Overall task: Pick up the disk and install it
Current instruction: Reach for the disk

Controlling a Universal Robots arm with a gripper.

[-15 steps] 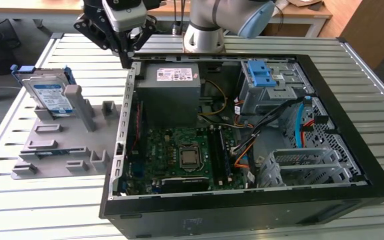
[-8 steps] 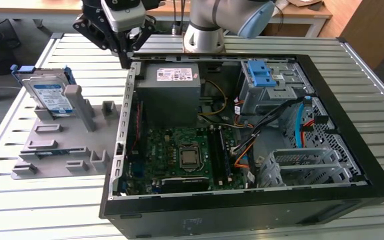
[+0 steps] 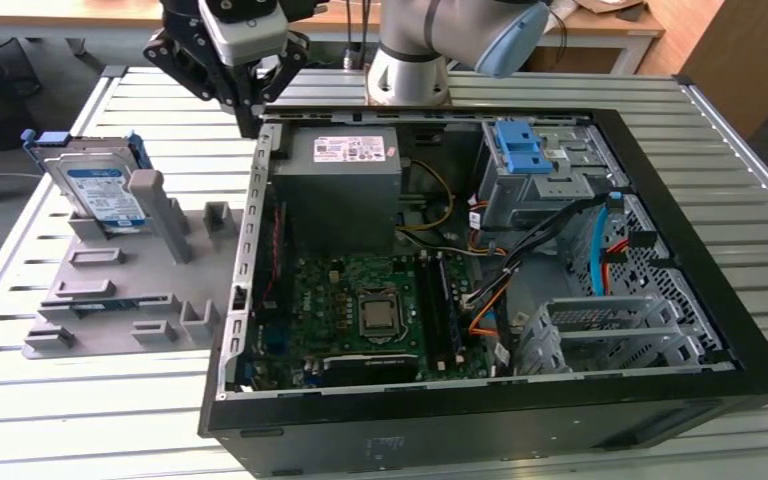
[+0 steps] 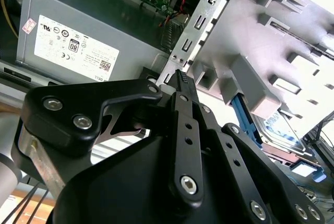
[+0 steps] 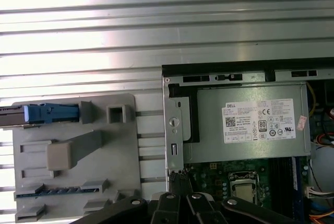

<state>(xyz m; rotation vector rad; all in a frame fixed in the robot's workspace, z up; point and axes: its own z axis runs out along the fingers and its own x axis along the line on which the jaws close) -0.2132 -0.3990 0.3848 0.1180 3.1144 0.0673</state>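
Observation:
The disk (image 3: pixel 101 188) is a silver drive with a white-and-blue label in a blue bracket. It stands on edge in a slot at the far end of the grey fixture (image 3: pixel 117 300), on the exterior view's left. The first wrist view shows the disk (image 5: pixel 47 113) edge-on, and the second wrist view shows the disk (image 4: pixel 279 130) behind a grey post. My gripper (image 3: pixel 251 122) hangs above the table at the open case's far corner, between disk and power supply, apart from both. Its fingertips (image 4: pixel 181 76) are pressed together with nothing between them, and the gripper (image 5: pixel 180 179) looks down on the case wall.
The open computer case (image 3: pixel 491 400) holds a grey power supply (image 3: pixel 351 185), a motherboard (image 3: pixel 371 310) and a grey drive cage with a blue latch (image 3: pixel 528 155). Loose cables (image 3: pixel 544 240) cross the case's inside. Everything rests on a slatted metal table (image 3: pixel 91 420).

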